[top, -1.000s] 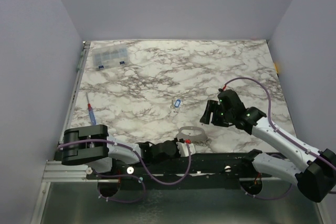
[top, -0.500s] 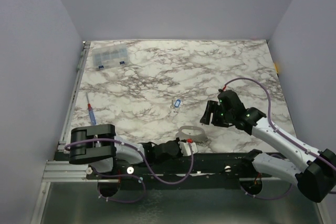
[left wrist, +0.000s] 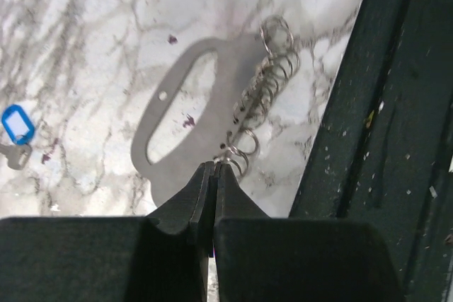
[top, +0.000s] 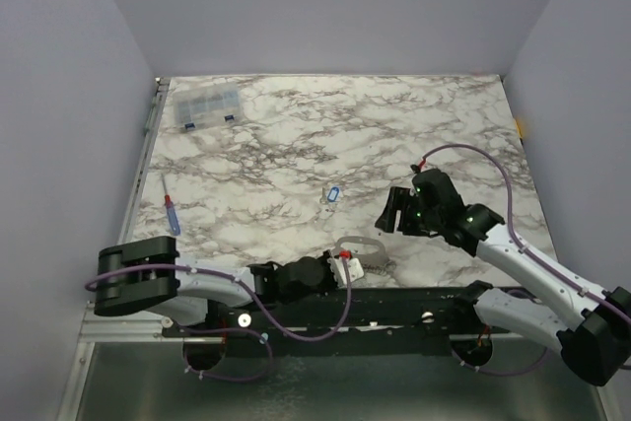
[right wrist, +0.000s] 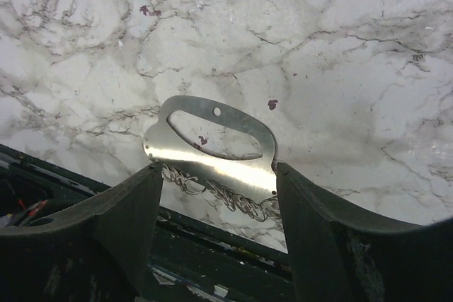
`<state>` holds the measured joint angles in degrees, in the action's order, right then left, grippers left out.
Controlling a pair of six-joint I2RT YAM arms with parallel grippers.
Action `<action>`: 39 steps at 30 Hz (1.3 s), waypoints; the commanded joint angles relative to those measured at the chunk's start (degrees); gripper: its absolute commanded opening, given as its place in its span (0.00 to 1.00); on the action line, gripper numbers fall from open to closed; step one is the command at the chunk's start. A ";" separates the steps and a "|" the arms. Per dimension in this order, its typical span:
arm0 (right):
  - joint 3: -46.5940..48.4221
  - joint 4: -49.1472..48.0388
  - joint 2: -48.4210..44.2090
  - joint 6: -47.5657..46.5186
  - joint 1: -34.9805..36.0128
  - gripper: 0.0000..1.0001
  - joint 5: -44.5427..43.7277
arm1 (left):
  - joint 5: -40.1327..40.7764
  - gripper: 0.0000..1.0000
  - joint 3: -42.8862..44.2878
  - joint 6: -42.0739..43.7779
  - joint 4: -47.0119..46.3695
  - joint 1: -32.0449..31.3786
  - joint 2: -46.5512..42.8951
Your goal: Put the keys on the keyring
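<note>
A white, grey-veined marble-patterned tabletop (top: 296, 135) lies beneath the right pincer (top: 390, 216); plain pale lilac walls (top: 325, 7) rise far beyond it and to either side, evenly lit.

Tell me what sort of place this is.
Probably a lab robot test cell: plain pale lilac walls box in a marble-patterned table, with the left arm and right arm bolted at its near edge.

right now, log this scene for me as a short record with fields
keyring: flat pale metal loop, small rings along one edge, lying by the table's near edge
left gripper: shut, tips at the keyring's ringed edge
right gripper: open, clear of the keyring
key with blue tag: on the table, apart from the keyring
</note>
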<state>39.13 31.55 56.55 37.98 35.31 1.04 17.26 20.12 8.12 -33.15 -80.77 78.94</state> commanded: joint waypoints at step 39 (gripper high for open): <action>-5.45 -4.72 4.52 5.73 0.19 0.74 12.32 | -20.03 0.72 -2.46 -64.52 18.02 22.97 -13.99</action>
<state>36.60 27.07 62.57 40.56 35.31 12.32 -0.75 22.98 -45.47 -10.70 -58.94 68.23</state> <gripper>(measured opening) 0.734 0.677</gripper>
